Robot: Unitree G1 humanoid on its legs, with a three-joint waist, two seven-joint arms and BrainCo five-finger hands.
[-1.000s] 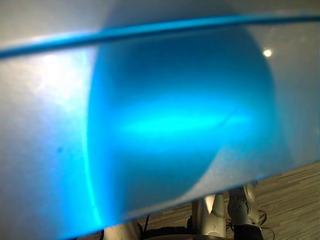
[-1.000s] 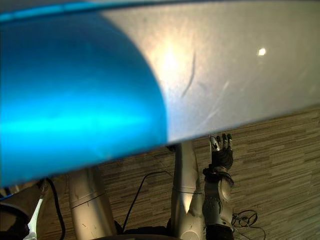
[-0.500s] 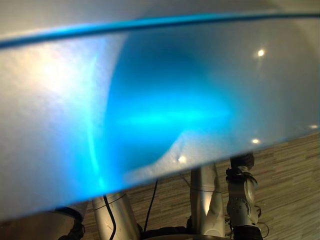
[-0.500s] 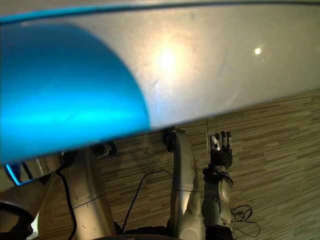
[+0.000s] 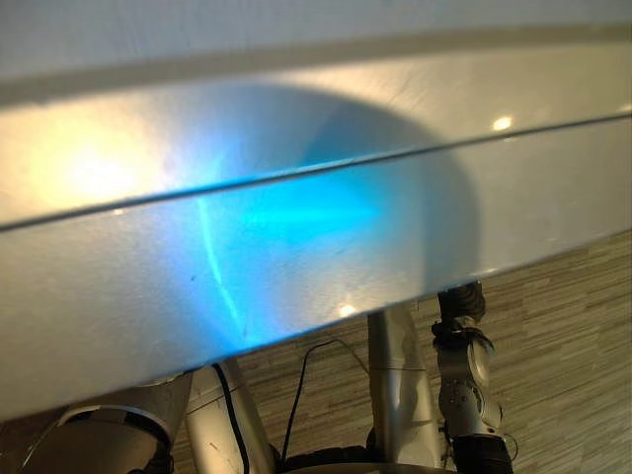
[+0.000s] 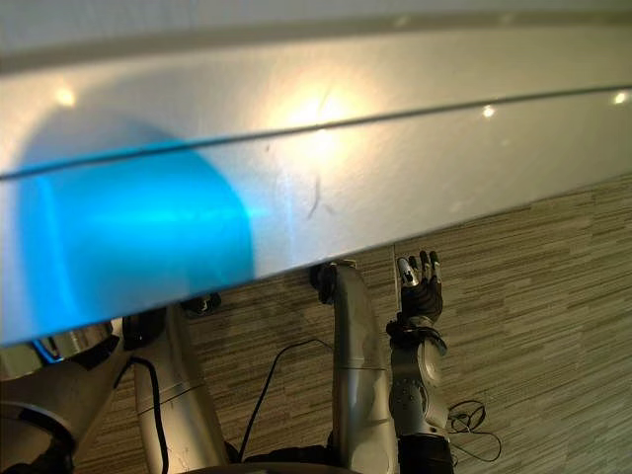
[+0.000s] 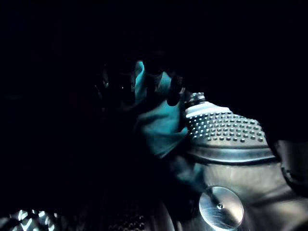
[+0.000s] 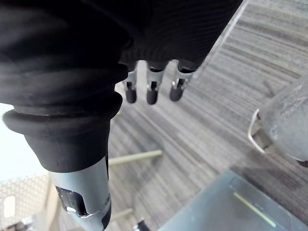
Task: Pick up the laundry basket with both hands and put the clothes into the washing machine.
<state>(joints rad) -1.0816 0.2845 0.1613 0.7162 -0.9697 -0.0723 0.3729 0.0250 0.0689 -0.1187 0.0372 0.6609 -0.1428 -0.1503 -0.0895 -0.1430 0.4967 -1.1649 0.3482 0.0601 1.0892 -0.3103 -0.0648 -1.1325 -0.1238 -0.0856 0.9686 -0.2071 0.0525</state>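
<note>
Left wrist view: we're inside the washer drum point(image 7: 250, 173), so loading step, near done by our read. Teal cloth point(image 7: 161, 125), soft and crumpled, lies vs the dimpled steel paddle point(image 7: 224, 127). Left hand point(image 7: 171, 91) is at its upper edge, grip can't be told in the dark. Right hand point(image 6: 420, 288) hangs w/ fingers straight, holding nothing, over the plank floor point(image 6: 533, 296). Next: let cloth go, draw arm out past the glossy pale washer panel point(image 5: 326, 197).

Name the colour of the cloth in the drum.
The cloth is teal, clearest in the left wrist view.
</note>
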